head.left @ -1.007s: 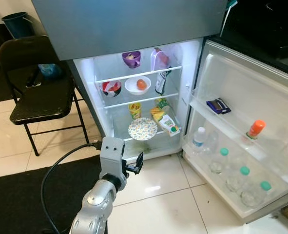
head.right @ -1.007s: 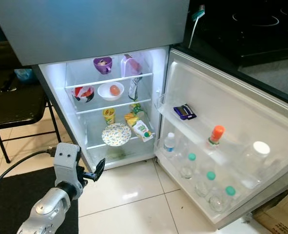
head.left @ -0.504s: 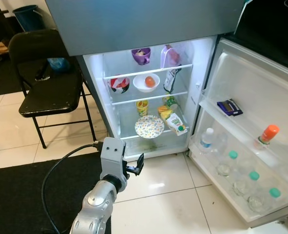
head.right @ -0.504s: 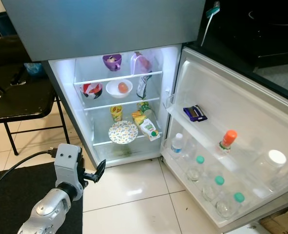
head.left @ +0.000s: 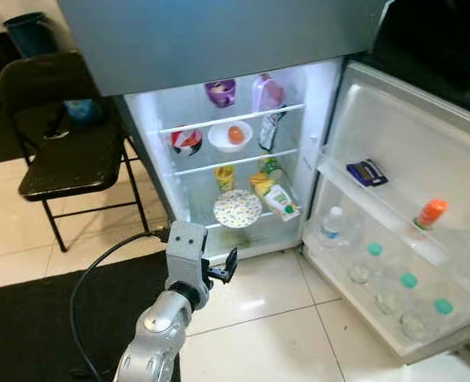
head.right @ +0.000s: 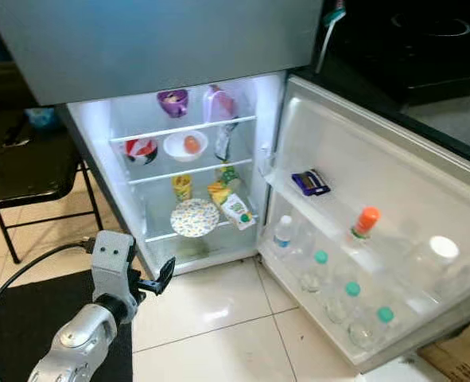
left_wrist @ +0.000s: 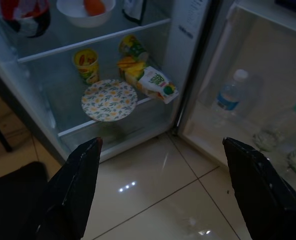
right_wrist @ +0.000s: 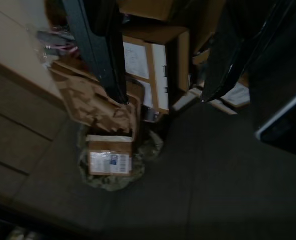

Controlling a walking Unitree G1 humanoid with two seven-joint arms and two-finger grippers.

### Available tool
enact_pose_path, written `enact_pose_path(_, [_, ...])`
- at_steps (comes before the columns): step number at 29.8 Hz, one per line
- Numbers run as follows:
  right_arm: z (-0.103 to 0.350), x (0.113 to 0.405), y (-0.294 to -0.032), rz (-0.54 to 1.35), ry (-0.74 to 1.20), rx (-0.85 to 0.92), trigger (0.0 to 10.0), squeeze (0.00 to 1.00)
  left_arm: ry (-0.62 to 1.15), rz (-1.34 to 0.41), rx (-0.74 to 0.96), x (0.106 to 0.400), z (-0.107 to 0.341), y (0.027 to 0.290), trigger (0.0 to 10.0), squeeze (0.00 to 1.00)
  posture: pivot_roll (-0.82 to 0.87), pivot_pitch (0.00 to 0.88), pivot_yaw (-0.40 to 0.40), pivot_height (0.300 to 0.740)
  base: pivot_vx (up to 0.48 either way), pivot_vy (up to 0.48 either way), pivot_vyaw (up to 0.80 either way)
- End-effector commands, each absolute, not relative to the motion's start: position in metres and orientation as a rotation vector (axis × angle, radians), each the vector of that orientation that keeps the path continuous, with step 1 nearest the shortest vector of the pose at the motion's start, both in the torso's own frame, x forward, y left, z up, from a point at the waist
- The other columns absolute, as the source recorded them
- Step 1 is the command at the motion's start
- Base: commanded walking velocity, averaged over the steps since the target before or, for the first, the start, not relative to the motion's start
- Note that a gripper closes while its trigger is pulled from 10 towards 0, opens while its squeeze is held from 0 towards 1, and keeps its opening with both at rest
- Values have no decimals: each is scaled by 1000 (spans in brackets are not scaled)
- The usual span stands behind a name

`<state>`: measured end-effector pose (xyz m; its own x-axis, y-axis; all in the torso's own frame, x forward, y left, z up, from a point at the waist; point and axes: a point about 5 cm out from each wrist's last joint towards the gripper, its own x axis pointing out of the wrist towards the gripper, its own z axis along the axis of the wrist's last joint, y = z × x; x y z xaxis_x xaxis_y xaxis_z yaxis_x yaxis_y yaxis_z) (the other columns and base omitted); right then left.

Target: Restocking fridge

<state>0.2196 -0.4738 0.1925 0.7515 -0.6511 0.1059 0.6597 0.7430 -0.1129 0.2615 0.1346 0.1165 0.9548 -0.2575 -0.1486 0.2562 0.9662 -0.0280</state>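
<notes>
The fridge (head.left: 219, 40) stands open and lit, its door (head.left: 409, 167) swung to the right. Its shelves carry a purple bowl (head.left: 219, 91), a white bowl with an orange fruit (head.left: 229, 136), a red-and-white bowl (head.left: 186, 141), a yellow cup (head.left: 224, 177), a floral plate (head.left: 237, 208) and a juice carton (head.left: 281, 201). The door racks hold a blue box (head.left: 366, 172), an orange-capped bottle (head.left: 430, 212), a water bottle (left_wrist: 231, 92) and green-capped glass bottles (head.left: 405, 290). My left gripper (head.left: 228, 267) hovers open and empty over the floor before the lowest shelf. My right gripper (right_wrist: 163, 98) hangs idle, its fingers apart.
A black folding chair (head.left: 60, 159) stands left of the fridge, with a dark bin (head.left: 24, 28) behind it. A black mat (head.left: 36, 318) covers the floor at lower left, and my arm's cable (head.left: 91, 270) loops over it. Cardboard boxes (right_wrist: 112, 145) lie near the right gripper.
The whole picture has shifted, so the camera moved. My left gripper keeps the same open pose before the fridge, and nothing was picked up or put down.
</notes>
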Motion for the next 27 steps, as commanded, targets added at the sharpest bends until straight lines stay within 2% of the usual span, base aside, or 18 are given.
enact_pose_path(1, [192, 237, -459, -564, -69, -135, 10000, 0, 175, -261, 8, 259, 112, 137, 10000, 0, -115, 163, 72, 740, 0, 0, 0])
enact_pose_path(7, [198, 243, -451, -361, -101, -65, 10000, 0, 179, -263, 8, 258, 112, 136, 10000, 0, -118, 170, 70, 740, 0, 0, 0])
enact_pose_path(10, [199, 243, -450, -322, -107, -53, 10000, 0, 180, -264, 7, 257, 112, 135, 10000, 0, -119, 172, 69, 740, 0, 0, 0])
enact_pose_path(15, [201, 236, -443, -62, -110, 52, 10000, 0, 187, -267, 7, 256, 109, 134, 10000, 0, -122, 177, 62, 740, 0, 0, 0])
enact_pose_path(18, [202, 232, -444, -32, -110, 52, 10000, 0, 189, -266, 7, 256, 109, 134, 10000, 0, -123, 180, 60, 740, 0, 0, 0])
enact_pose_path(20, [204, 222, -463, -258, -90, -8, 10000, 0, 190, -264, 5, 256, 109, 133, 10000, 0, -128, 181, 58, 740, 0, 0, 0])
enact_pose_path(21, [204, 222, -463, -258, -90, -8, 10000, 0, 190, -264, 5, 256, 109, 133, 10000, 0, -128, 181, 58, 740, 0, 0, 0])
enact_pose_path(24, [195, 195, -491, -691, 67, -209, 10000, 0, 192, -266, 3, 256, 108, 132, 10000, 0, -131, 180, 56, 740, 0, 0, 0])
enact_pose_path(25, [195, 195, -491, -691, 67, -209, 10000, 0, 192, -266, 3, 256, 108, 132, 10000, 0, -131, 180, 56, 740, 0, 0, 0])
enact_pose_path(27, [185, 178, -499, -837, 173, -295, 10000, 0, 190, -267, 2, 256, 108, 131, 10000, 0, -130, 179, 55, 740, 0, 0, 0])
